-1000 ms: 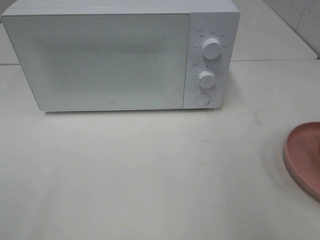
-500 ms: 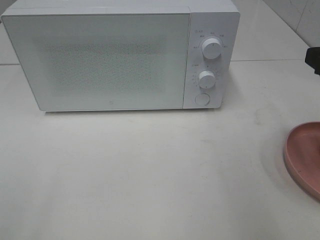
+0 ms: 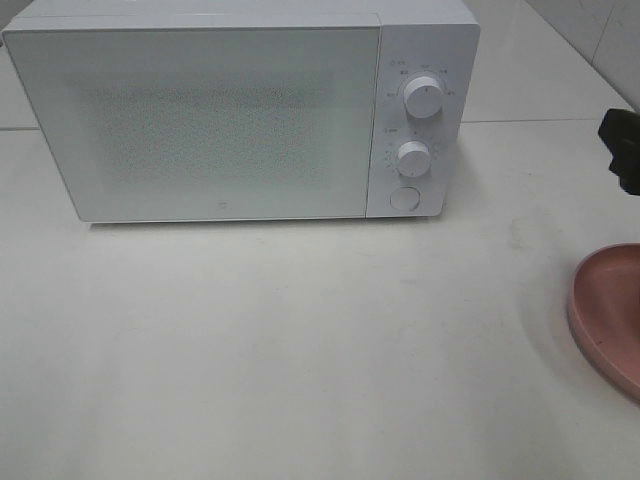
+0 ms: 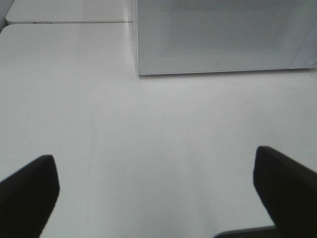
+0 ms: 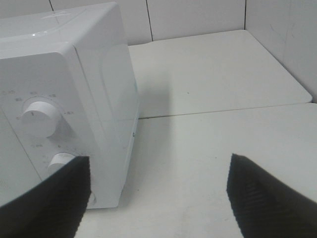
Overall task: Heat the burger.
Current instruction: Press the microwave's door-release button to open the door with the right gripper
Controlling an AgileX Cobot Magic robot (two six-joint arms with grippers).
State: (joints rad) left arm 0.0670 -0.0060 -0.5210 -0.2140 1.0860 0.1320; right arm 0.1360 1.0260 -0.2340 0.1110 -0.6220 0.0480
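The burger is out of view in every frame. A white microwave [image 3: 200, 120] stands at the back of the table with its door shut. My left gripper [image 4: 153, 158] hangs open over bare table in front of the microwave's [image 4: 223, 34] lower left corner, with nothing between its fingers [image 4: 29, 193]. My right gripper [image 5: 158, 162] is open too, empty, and faces the microwave's [image 5: 74, 99] right side and knobs. In the exterior high view only a black part of the right arm [image 3: 622, 150] shows at the right edge.
The microwave's panel has two white knobs [image 3: 424, 98] [image 3: 412, 157] and a round button [image 3: 404, 197]. A flat pink plate [image 3: 600, 310] lies at the table's right edge, cut off by the frame. A tiled wall [image 5: 198, 15] rises behind the table.
The black part of the right arm has come into the exterior high view at the right edge and moved a little further in. Nothing else has moved.
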